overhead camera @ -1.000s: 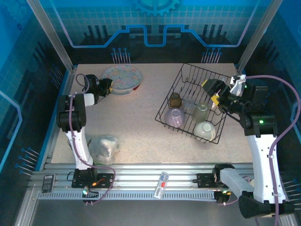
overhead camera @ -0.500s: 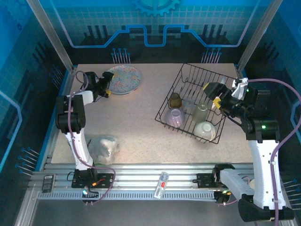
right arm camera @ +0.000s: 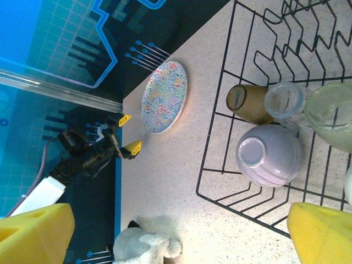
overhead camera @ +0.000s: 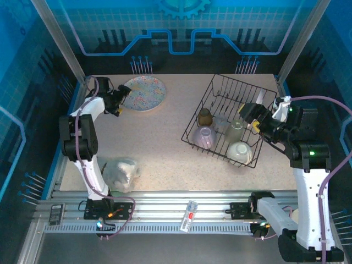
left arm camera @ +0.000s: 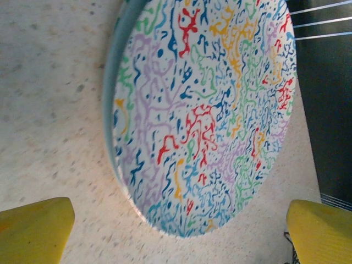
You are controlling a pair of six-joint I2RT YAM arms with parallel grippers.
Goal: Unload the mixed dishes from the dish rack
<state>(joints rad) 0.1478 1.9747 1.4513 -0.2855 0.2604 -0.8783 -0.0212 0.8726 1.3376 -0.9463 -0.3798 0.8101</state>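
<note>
A: Left side first. Edges?

B: Round white plate with a multicolour squiggle-patterned face (overhead camera: 144, 92) lies flat, face up, at the far left corner of the speckled beige bench (overhead camera: 159, 148), near the far edge. Round, so no long axis.

A: Left jaws?

B: Spread wide, holding nothing. They sit just left of the plate; from the left wrist, the near rim (left arm camera: 113, 137) lies between the two yellow tips, apart from both.

A: Room to move?

B: Whitish plush toy (overhead camera: 121, 173) sits by the near left edge. From there to the rack the bench middle is bare.

A: Rack?

B: Black wire dish rack (overhead camera: 190, 129) stands right of centre, skewed to the bench edges, its right side close to the bench's right edge. Long axis: cannot tell. Inside, a small brown cup (overhead camera: 204, 116) and to its right, slightly nearer, a pale translucent cup (overhead camera: 235, 131). The lilac bowl (right arm camera: 268, 154) is mouth down, foot up. A white bowl (overhead camera: 240, 152) sits in the near right corner.

A: Right jaws?

B: Fully apart, empty, over the rack's right side.

A: Any writing?

B: Small clear item with a red mark (overhead camera: 188, 214) on the front rail; too small to read.
</note>
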